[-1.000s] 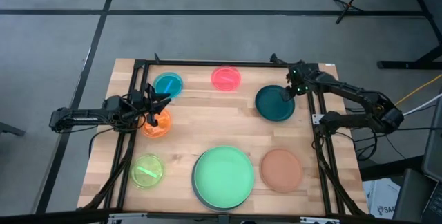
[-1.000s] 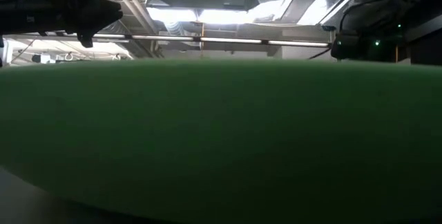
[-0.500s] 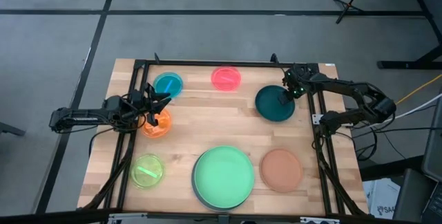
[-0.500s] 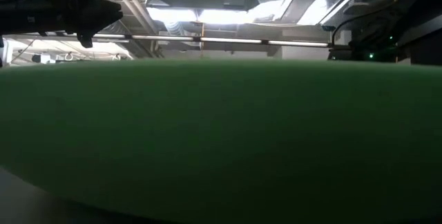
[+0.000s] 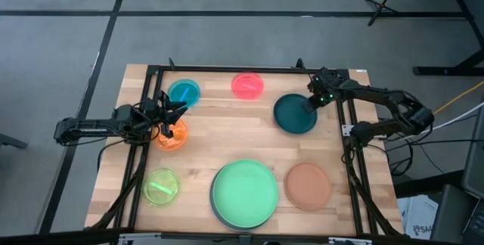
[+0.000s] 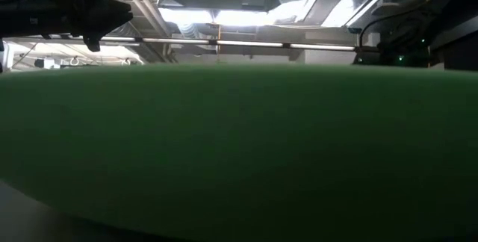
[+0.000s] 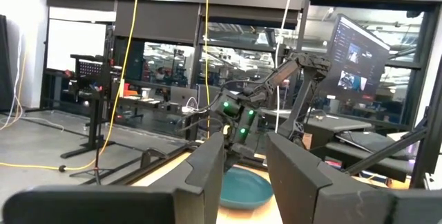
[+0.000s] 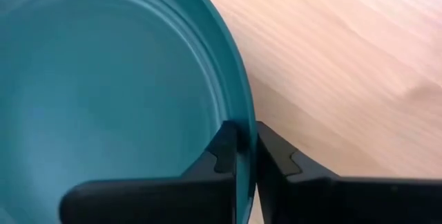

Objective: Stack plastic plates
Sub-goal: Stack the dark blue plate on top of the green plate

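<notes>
At the tabletop's (image 5: pixel 227 135) two o'clock, the right end effector (image 8: pixel 246 156) pinched the dark teal plate's (image 5: pixel 294 114) rim; so thin a grip risked slipping, while the left end effector (image 7: pixel 243 175) hung spread

Counting the plates on the table (image 5: pixel 227 135) now, and eight show in all; two large ones stacked at the near edge, a light green plate (image 5: pixel 243 192) over a grey plate (image 5: pixel 217 216) peeking out beneath; two medium, one dark teal plate (image 5: pixel 293 113) and one terracotta plate (image 5: pixel 308 185); four small translucent ones, a blue plate (image 5: pixel 184 92), a pink plate (image 5: pixel 248 85), an orange plate (image 5: pixel 172 136) and a lime plate (image 5: pixel 161 187); and two arms, one per side.
</notes>
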